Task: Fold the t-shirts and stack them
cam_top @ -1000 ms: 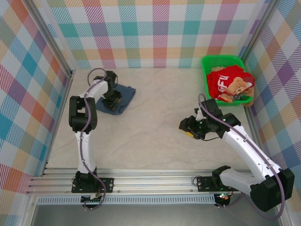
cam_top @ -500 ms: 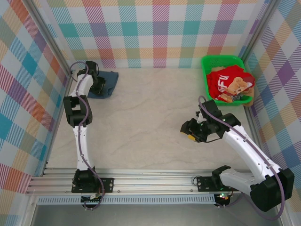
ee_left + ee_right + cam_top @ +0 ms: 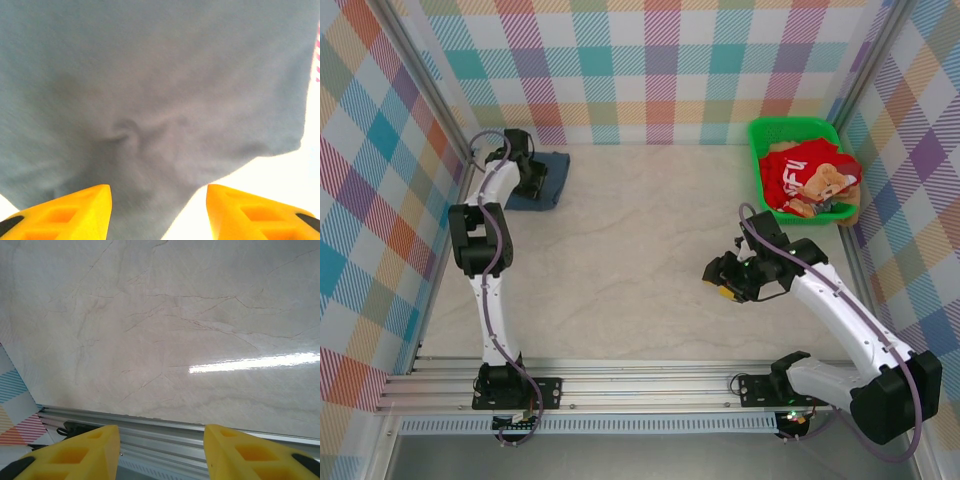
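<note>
A folded slate-blue t-shirt point(image 3: 556, 172) lies in the far left corner of the table, against the left wall. My left gripper point(image 3: 530, 178) is down on its left part. In the left wrist view the blue cloth point(image 3: 150, 90) spreads under my left gripper point(image 3: 158, 200), whose yellow fingers stand apart, pinching nothing; a small pucker shows in the cloth. A red t-shirt with white lettering point(image 3: 798, 165) and one with orange-tan print point(image 3: 828, 185) lie heaped in the basket. My right gripper point(image 3: 718, 280) hovers over bare table right of the middle, open and empty point(image 3: 162, 432).
The green plastic basket point(image 3: 790, 124) stands in the far right corner. Checked walls close the table on the left, back and right. An aluminium rail point(image 3: 150, 420) runs along the near edge. Bare marble-look tabletop point(image 3: 640, 240) lies between the arms.
My left arm has slid the blue t-shirt away and leftward into the far left corner, then nearly stopped. The right arm has barely moved.
</note>
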